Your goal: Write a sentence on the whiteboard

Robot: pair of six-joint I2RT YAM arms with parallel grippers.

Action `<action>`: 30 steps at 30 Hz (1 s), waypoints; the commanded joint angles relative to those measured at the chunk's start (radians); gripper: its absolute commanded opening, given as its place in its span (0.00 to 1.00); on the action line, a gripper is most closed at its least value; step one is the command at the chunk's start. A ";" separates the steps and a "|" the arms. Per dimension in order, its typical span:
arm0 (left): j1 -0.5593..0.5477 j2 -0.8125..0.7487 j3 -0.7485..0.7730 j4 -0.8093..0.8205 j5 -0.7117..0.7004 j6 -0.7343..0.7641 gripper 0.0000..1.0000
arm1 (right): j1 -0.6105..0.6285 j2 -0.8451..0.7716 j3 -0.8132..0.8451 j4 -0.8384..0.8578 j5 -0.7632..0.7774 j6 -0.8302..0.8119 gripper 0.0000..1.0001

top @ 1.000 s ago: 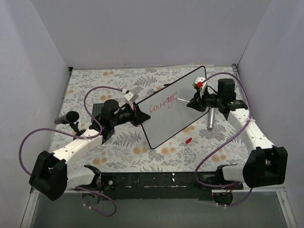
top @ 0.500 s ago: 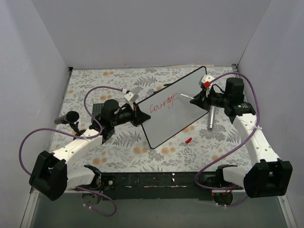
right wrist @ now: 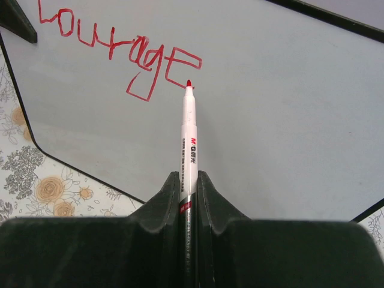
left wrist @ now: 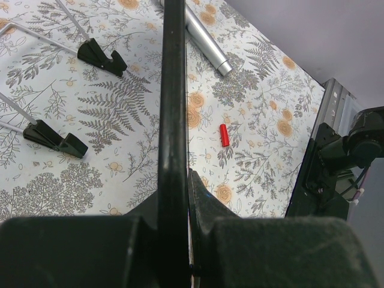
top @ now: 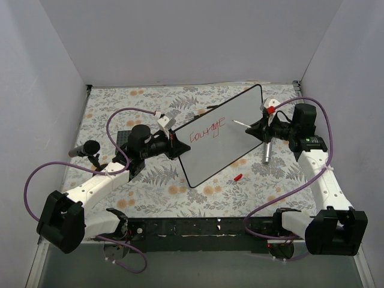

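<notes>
The whiteboard [top: 231,144] stands tilted in the middle of the table, with one slanted red word, "courage" [top: 208,129], written on it as the sentence. My left gripper [top: 174,146] is shut on the board's left edge; in the left wrist view its black rim [left wrist: 173,90] runs up between the fingers. My right gripper [top: 259,128] is shut on a white red-tipped marker [right wrist: 189,129]. The marker's tip [right wrist: 188,83] sits just right of the last letter of "courage" [right wrist: 120,51] on the whiteboard [right wrist: 282,108]; whether it touches I cannot tell.
A small red cap [top: 238,177] lies on the floral cloth below the board, also visible as the cap [left wrist: 224,135]. A silver cylinder [top: 266,153] lies beside my right gripper. The board's black feet [left wrist: 102,55] rest on the cloth. A black cylindrical object [top: 84,149] lies far left.
My right arm has drawn to the right, carrying the marker tip from the last letter out past the end of the word. The left arm and the board have not moved.
</notes>
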 commanded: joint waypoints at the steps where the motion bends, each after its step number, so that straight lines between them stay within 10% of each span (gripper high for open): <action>1: -0.008 -0.023 0.037 -0.052 0.026 0.066 0.00 | -0.006 -0.036 -0.023 0.042 -0.049 0.005 0.01; 30: -0.008 -0.050 0.012 -0.055 0.030 0.069 0.00 | -0.091 -0.135 -0.086 -0.002 -0.144 -0.048 0.01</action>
